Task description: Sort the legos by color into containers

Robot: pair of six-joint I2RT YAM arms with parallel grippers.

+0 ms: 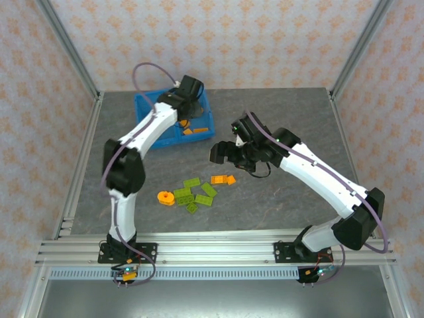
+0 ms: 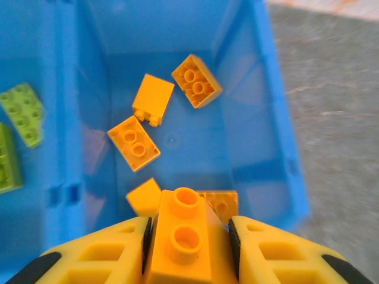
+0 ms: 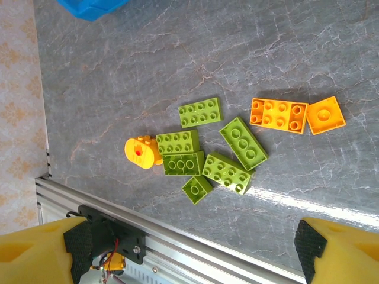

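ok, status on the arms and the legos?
Left gripper shut on orange brick, over orange side of bin. Right gripper open above loose legos: six green, three orange on table. Nothing in the way.

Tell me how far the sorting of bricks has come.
Done: several orange studded plastic bricks lie in one compartment of the blue plastic bin, lime green bricks in the other. In hand: the left gripper holds another orange brick above them; the right gripper hangs open. Left: six green bricks, two orange bricks and a round orange piece on the table.
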